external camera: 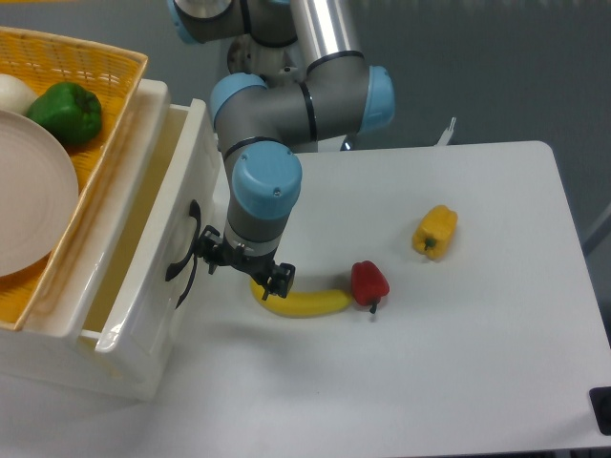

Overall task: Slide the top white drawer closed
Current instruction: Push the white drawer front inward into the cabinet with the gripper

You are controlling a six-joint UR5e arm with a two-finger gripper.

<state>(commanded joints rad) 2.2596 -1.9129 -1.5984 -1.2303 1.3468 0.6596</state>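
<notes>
White table [458, 382] carries a banana [310, 303], red pepper [368, 282], yellow pepper [435, 231]

Arm [286, 95]: UR5e type, fat grey cylindrical joint housings w/ light-blue round end caps, one cap facing camera on the wrist [266, 187], another on the right-hand joint. Upper link is a polished silver metal tube. Thin black seam rings btwn grey segments. Wrist section grey, ending in a short light collar. Gripper [241, 263]: small, all black, two-finger, blocky body w/ angular finger mounts; details too small to make out. No cables or markings visible.
</notes>
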